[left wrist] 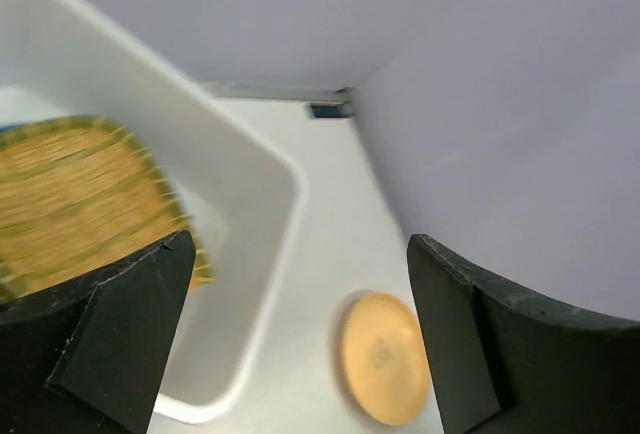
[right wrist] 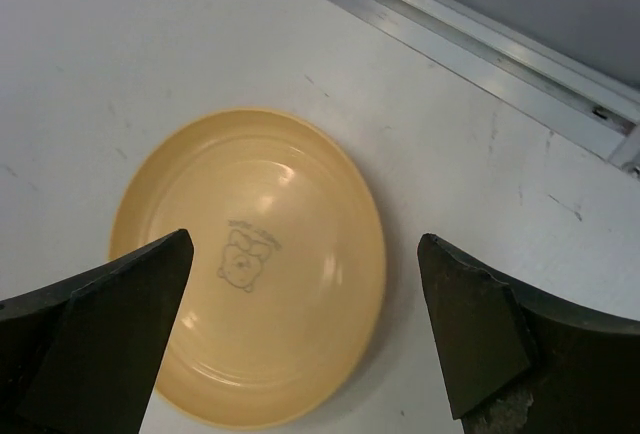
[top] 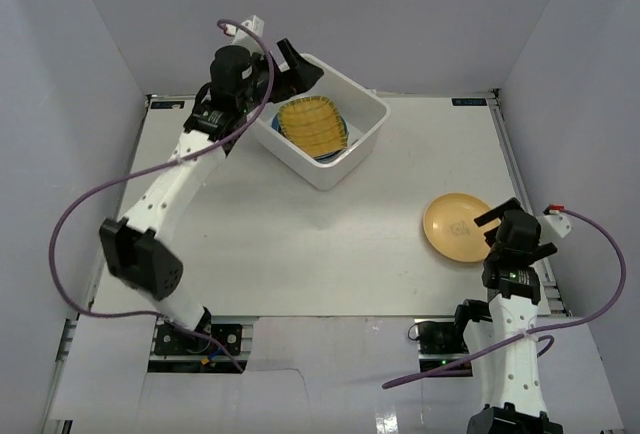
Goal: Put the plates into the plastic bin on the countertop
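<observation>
Plastic bin (top: 358,150) stands at the far side of the table (top: 300,244), left of centre, turned corner-on to the arms. Inside it I read a woven yellow plate (top: 312,124) lying flat on a blue plate (top: 333,153), of which only the rim shows; I judge both as stowed. One plain yellow plate (top: 457,227) lies flat near the right edge of the table, well apart from the bin, so I treat it as the outstanding item. The right gripper (right wrist: 305,249) hangs beside this plate, at its right edge, jaws spread wide and empty, presumably staged for a pick. The left gripper (left wrist: 302,244) hovers over the bin's far left corner, jaws likewise parted, holding nothing.
</observation>
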### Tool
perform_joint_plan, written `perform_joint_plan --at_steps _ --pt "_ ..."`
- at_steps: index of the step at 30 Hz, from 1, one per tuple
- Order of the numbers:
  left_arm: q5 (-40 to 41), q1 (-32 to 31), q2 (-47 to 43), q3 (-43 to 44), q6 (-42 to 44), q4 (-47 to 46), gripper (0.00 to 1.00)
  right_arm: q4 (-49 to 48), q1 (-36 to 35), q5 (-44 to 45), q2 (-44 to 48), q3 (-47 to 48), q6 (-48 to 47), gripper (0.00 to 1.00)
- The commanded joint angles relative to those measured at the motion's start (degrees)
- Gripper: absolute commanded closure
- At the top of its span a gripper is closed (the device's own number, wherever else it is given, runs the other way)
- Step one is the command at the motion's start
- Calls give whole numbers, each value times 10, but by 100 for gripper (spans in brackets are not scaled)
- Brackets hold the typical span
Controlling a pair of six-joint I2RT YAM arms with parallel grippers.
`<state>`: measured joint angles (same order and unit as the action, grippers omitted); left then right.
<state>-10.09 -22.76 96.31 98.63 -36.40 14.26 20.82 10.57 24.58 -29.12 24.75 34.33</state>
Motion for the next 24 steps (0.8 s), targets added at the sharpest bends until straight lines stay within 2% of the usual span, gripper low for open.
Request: perform_joint_plan --at_steps 1,4,5,8,9,11,12,14,15,18,21,24 --pt "-7 -53 -145 -94 4 -61 2 48 24 51 -8 -35 38 0" --pt "-40 -86 -245 -190 -4 -87 2 48 42 16 -31 -44 47 4" --pt "-46 -90 -267 -245 -1 -89 2 45 45 10 -49 -50 51 4" --pt "-69 -91 -357 -325 29 -75 2 31 49 -17 -88 -57 59 8" --pt "-65 -91 -381 -372 40 -65 2 6 48 -41 -97 -67 58 14" --pt "-53 -92 -445 -410 82 -22 2 -19 48 -76 -117 -80 57 27" --pt "-37 -91 -467 -444 95 -9 2 -32 48 -81 -122 -87 63 49" --pt "-27 -92 -529 -476 130 21 2 -46 48 -91 -110 -95 69 75" --pt "-21 -91 -549 -491 142 28 2 -58 48 -93 -101 -99 65 92" --pt "21 -92 -602 -533 156 56 2 -69 48 -114 -59 -77 44 92" --pt "56 -94 -639 -571 163 65 2 -70 47 -163 -25 3 29 92" --pt "130 -100 -644 -600 158 70 2 -104 31 -235 -40 115 40 92"
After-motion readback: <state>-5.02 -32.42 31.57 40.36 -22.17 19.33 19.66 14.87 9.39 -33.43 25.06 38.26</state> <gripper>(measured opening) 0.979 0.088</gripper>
